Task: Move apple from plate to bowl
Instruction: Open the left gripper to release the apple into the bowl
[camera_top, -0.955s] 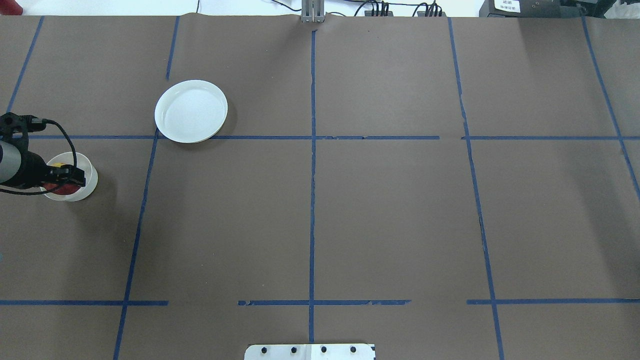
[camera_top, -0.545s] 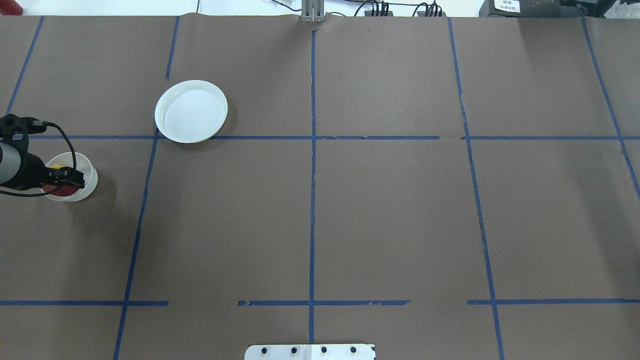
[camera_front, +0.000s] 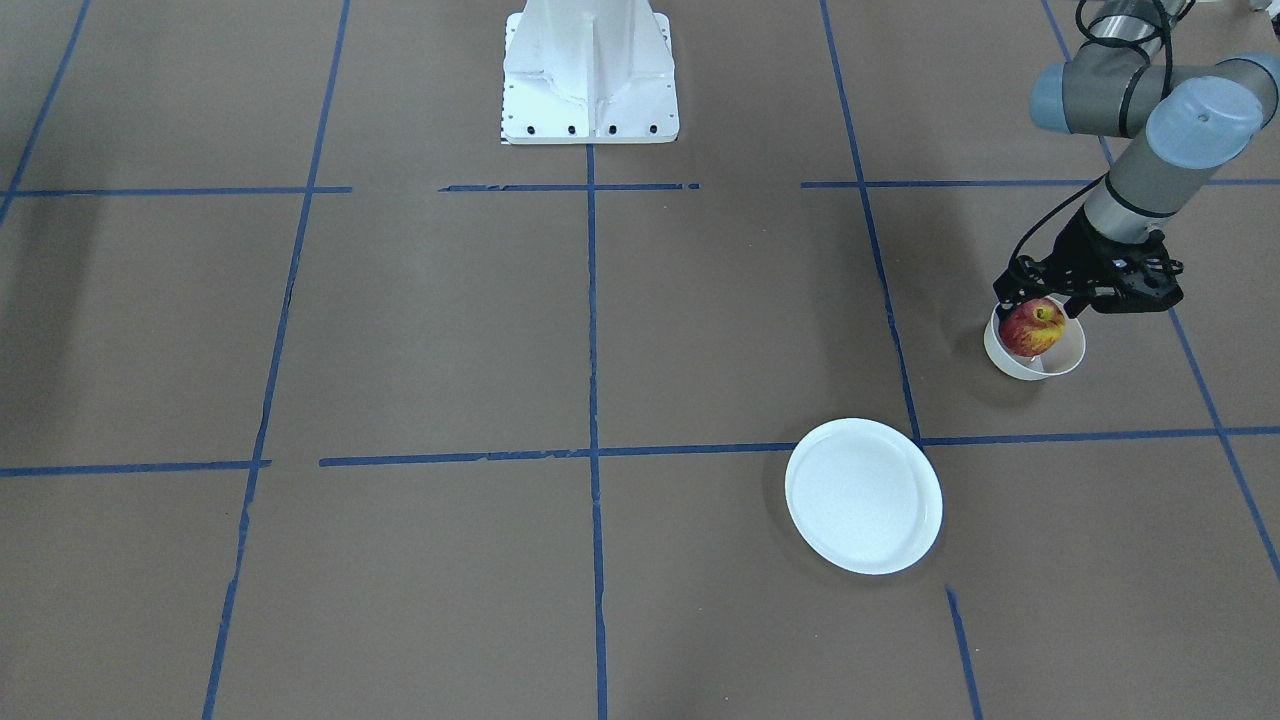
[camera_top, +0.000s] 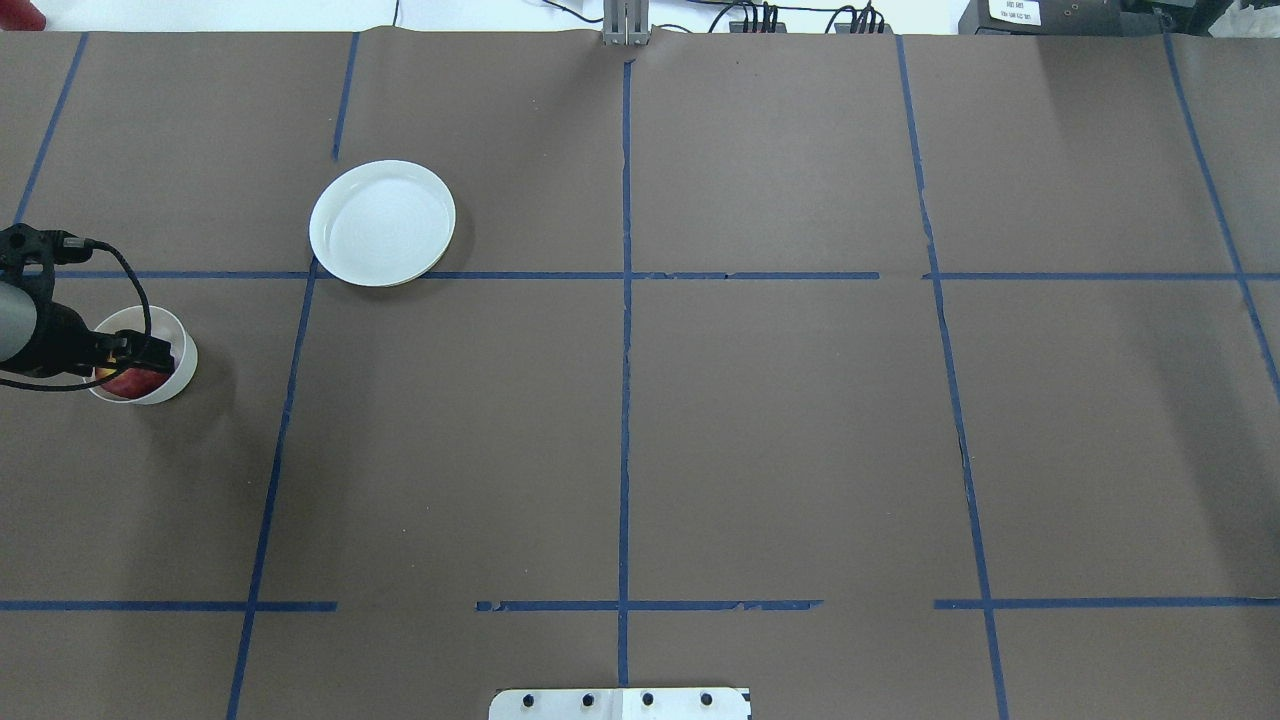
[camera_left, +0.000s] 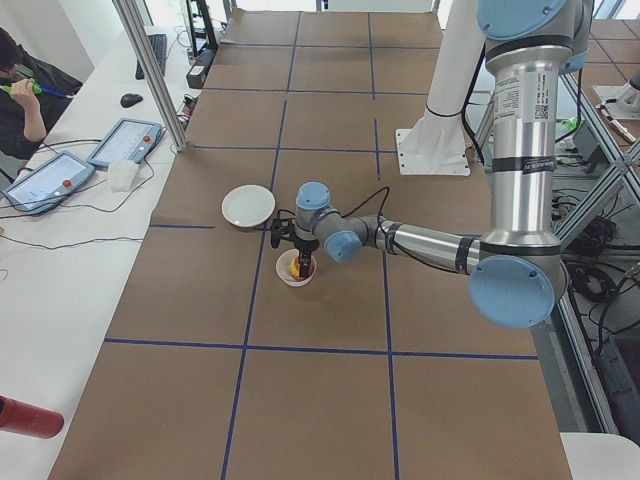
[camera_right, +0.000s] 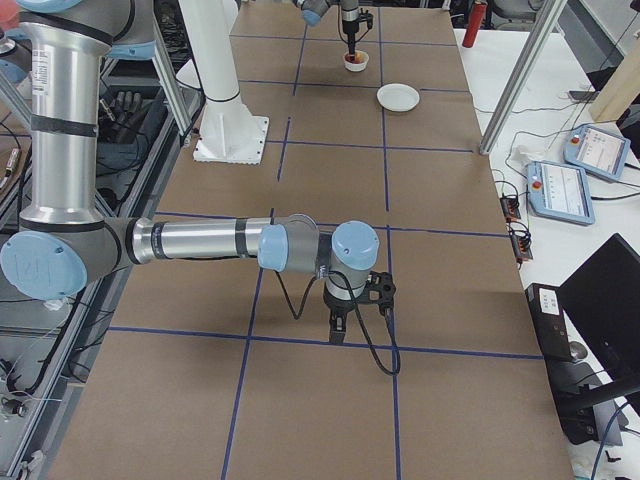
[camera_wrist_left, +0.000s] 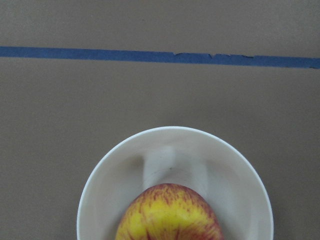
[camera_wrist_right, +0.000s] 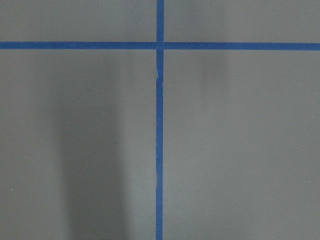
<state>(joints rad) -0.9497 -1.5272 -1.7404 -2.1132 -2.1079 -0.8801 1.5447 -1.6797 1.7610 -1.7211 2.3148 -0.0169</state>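
Note:
The white bowl (camera_front: 1030, 366) stands at the table's left end, in the overhead view (camera_top: 176, 384) at the left edge. My left gripper (camera_front: 1040, 306) hangs straight over it, open over the red and yellow apple (camera_front: 1032, 328), which sits low between the bowl's walls. The left wrist view shows the apple (camera_wrist_left: 170, 215) above the bowl's glossy inside (camera_wrist_left: 175, 145). The white plate (camera_top: 382, 222) lies empty, further out and to the right of the bowl. My right gripper (camera_right: 358, 325) shows only in the right side view, low over bare table; I cannot tell whether it is open.
The robot's white base plate (camera_front: 589, 70) is at the table's near middle edge. Blue tape lines (camera_top: 625, 300) divide the brown table cover. Tablets and cables (camera_left: 125, 140) lie on the operators' side table beyond the plate.
My left gripper has opened wider and risen a little, leaving the apple in the bowl. Less of the apple shows above the rim in the overhead view. The plate has not moved.

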